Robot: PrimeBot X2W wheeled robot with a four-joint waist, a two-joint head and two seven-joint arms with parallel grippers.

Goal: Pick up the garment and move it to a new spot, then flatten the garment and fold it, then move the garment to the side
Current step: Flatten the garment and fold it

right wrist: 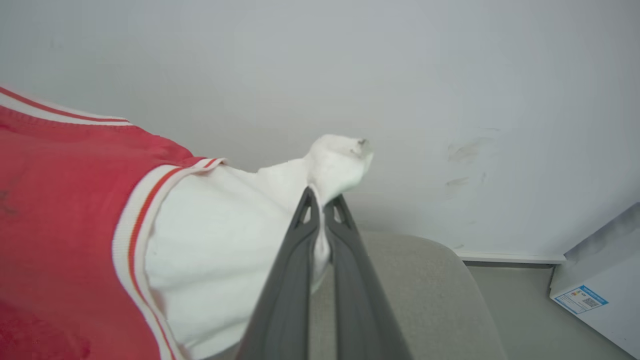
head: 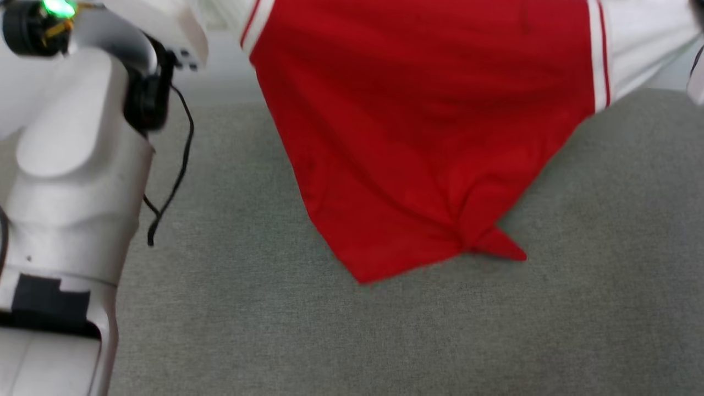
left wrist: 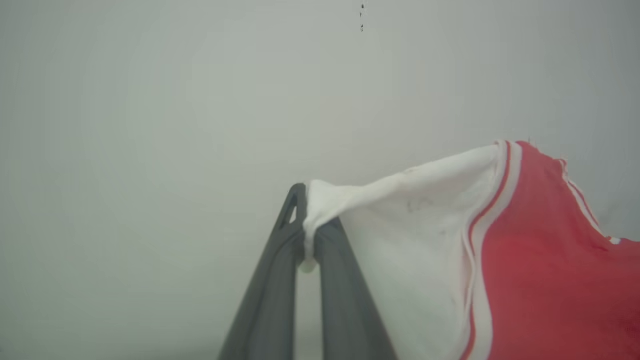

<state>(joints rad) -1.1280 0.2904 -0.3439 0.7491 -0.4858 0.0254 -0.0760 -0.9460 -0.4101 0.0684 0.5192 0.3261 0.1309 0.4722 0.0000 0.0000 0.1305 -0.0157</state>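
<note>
Left wrist view has your left gripper (left wrist: 311, 220) nearest: its two dark fingers (left wrist: 270, 300) are pressed together on the bunched tip of a white sleeve (left wrist: 400, 200), and a little nub of cloth pokes out below the pinch. From there the jersey (left wrist: 550, 260) runs off to that view's right, first a white panel, then striped trim, then red body.

Your right gripper (right wrist: 324, 200) mirrors this in the right wrist view. Its jaws are squeezed tight on the other white sleeve, a tuft of cloth stands up past the fingertips, and the red body spreads away to that view's left.

From the head camera, your left arm (head: 71, 165) rises as a pale column along the left edge. It bends at a dark joint near the top, where a green light glows, and a black cable (head: 179, 159) dangles loose beside it.

You have the jersey stretched across the top of the head view. Its red body hangs down, narrowing toward the hem. The hem lies on the grey cushion (head: 385, 341), with one corner folded over there.

Farther off, both grippers point toward a bare pale wall (right wrist: 450, 75). A white box (right wrist: 590, 295) with a blue label sits low at the right of the right wrist view.
</note>
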